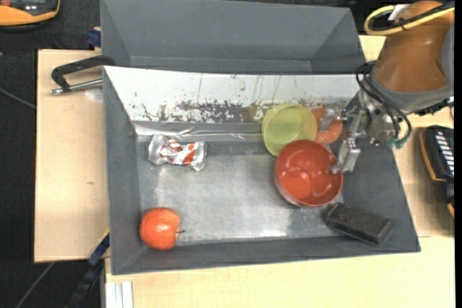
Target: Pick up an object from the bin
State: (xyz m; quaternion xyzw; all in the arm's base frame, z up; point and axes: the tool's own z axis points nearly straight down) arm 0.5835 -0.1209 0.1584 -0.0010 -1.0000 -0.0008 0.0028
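Observation:
My gripper [346, 157] hangs at the right side of the bin, its tip right at the right rim of a red bowl [307, 175] that lies open side up. A yellow-green bowl [288, 128] leans against the back wall just behind the red one. Partly hidden behind the gripper and the two bowls is a small orange-red thing [330, 131]. A black oblong block [357, 221] lies in the front right corner, just below the gripper.
A crushed red-and-white can [177, 152] lies at the back left. A red apple [159, 228] sits in the front left corner. The arm with its orange cover comes in over the bin's right wall.

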